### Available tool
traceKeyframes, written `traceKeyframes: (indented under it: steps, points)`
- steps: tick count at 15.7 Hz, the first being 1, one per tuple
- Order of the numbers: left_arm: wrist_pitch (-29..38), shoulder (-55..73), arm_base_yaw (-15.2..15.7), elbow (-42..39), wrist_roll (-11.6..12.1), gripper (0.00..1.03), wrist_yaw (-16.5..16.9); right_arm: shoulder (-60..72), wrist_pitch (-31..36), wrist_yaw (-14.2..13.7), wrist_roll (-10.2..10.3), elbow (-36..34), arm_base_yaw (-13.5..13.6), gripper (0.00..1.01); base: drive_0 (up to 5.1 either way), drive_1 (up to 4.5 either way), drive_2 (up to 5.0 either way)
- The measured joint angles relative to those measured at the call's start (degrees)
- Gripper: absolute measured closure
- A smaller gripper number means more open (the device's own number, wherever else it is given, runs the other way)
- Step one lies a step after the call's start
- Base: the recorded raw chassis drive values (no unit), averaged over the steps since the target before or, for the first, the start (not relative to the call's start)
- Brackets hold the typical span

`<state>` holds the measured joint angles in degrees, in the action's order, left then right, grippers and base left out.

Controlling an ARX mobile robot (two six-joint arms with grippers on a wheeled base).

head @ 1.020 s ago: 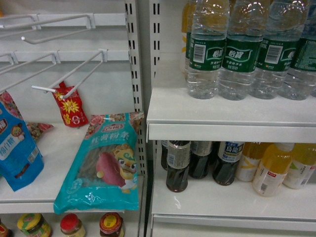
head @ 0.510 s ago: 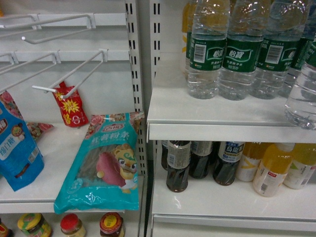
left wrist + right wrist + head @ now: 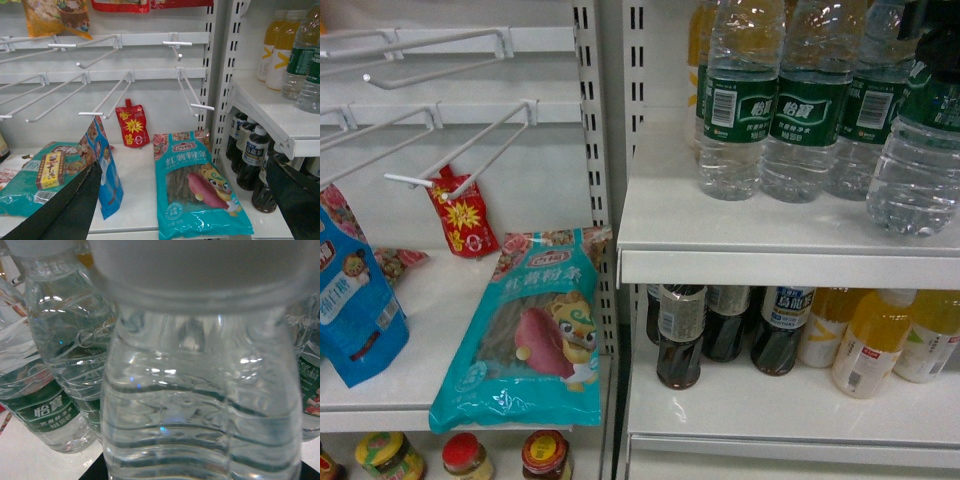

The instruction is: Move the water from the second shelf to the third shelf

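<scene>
The head view looks slanting down at the water shelf (image 3: pixel 780 225); the left wrist looks from its left, the right wrist is very near the bottles (image 3: pixel 50 355) on it.

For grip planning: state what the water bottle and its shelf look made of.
Water bottle: clear, glossy, thin ribbed plastic; you can see through it and it catches highlights. Shelf: smooth white, probably painted metal, going by the slotted uprights.

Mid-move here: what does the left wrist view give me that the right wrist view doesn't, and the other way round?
Only the left wrist view shows the hook rails, the red sachet, the teal noodle bag and the dark oolong tea bottles on the lower shelf. Only the right wrist view shows the carried water bottle close up, filling the frame beneath its cap. Both show green-labelled water bottles standing on the white shelf.
</scene>
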<state>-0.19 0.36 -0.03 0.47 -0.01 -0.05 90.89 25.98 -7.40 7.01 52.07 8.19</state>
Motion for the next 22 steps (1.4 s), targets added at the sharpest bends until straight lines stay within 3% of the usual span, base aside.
traceKeyframes:
  steps: [21,22]
  points:
    - [0.0,0.0,0.0,0.0,0.0,0.05,0.0,4.0,1.8,0.2,2.1,1.5,-1.5,0.58,0.0,0.0,0.0]
    - [0.0,0.0,0.0,0.0,0.0,0.05,0.0,4.0,1.8,0.3,2.3,1.5,-1.5,0.48,0.0,0.0,0.0]
